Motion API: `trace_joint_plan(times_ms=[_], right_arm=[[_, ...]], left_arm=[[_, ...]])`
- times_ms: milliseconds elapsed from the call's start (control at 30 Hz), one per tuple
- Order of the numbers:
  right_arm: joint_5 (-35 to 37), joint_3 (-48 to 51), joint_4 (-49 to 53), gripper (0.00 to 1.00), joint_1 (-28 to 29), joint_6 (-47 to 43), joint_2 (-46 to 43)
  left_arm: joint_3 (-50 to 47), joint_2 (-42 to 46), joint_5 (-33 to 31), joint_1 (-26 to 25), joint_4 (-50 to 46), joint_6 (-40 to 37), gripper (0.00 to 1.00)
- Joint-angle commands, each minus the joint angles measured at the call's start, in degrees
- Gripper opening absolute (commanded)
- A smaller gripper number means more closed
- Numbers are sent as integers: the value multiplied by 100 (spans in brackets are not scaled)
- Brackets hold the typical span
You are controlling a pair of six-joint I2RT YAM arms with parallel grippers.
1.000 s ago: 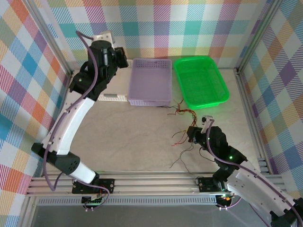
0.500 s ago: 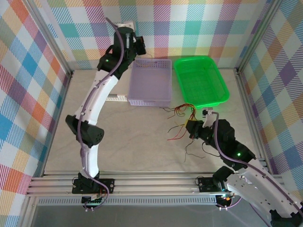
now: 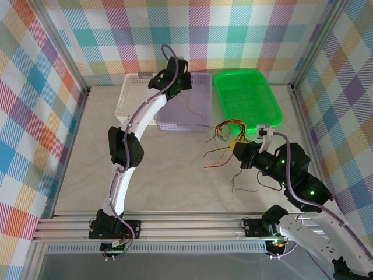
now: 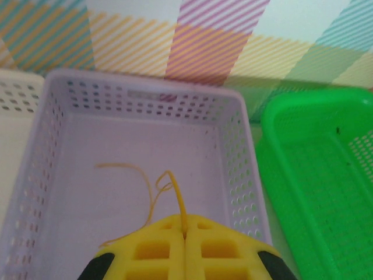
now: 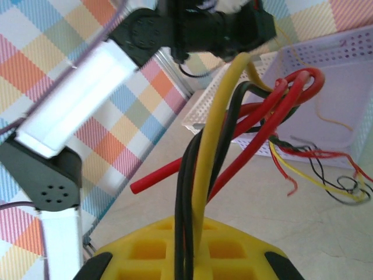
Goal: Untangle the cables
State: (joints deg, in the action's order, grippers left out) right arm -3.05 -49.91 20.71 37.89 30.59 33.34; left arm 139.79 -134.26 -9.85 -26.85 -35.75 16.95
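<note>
Top external view: at the far left of the pale marbled tabletop (image 3: pixel 163 169) stands a white perforated plastic basket (image 3: pixel 125 96), against the back wall. Just to its right is a lavender perforated plastic basket (image 3: pixel 195 111), and the left arm reaches up and across so that the left gripper (image 3: pixel 182 81) hangs over this basket's back half. A single thin orange-yellow cable (image 3: pixel 189 108) dangles from it down into the lavender basket. Further right sits a bright green mesh plastic basket (image 3: pixel 247 99). In front of it, held up above the table by the right gripper, are the remaining cables (image 3: pixel 224 131), a loose bunch of thin red, yellow, brown and black wires. The right gripper (image 3: pixel 238 149) is at the near side of this bunch, with stray red and black ends trailing toward the arms' bases.

Left wrist view: the white basket's wall (image 4: pixel 17 93) shows at the left edge, then the lavender basket (image 4: pixel 52 175) below the camera, then the green basket (image 4: pixel 315 175) on the right. The left gripper (image 4: pixel 184 224) has its yellow fingers pressed together on the orange-yellow cable (image 4: pixel 181 213), whose free length loops over the lavender floor.

Right wrist view: the left arm's white link (image 5: pixel 76 99) crosses the left side. The right gripper (image 5: pixel 189 227) is clamped tight on several of the cables (image 5: pixel 256 111): a yellow, a black and red strands rise from between its yellow fingers. Beyond them are the white basket (image 5: pixel 215 114) and the lavender basket (image 5: pixel 344 87), with thinner wire ends at the right.
</note>
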Motion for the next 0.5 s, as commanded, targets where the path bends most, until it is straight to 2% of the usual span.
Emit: trace_joint_plan(times_ms=[0, 100, 133, 333, 467], right_arm=[[-189, -250, -96, 0, 30, -94, -6], [-136, -235, -116, 0, 32, -24, -44], [-131, -217, -136, 0, 28, 9, -55], [-170, -164, -177, 0, 34, 199, -76], [-176, -171, -177, 0, 27, 277, -96]], left_arm=[[203, -8, 216, -12, -186, 150, 0], [126, -4, 290, -26, -242, 147, 0], [110, 4, 299, -27, -290, 147, 3], [-166, 136, 254, -22, -376, 45, 28], [-162, 211, 237, -22, -482, -89, 49]])
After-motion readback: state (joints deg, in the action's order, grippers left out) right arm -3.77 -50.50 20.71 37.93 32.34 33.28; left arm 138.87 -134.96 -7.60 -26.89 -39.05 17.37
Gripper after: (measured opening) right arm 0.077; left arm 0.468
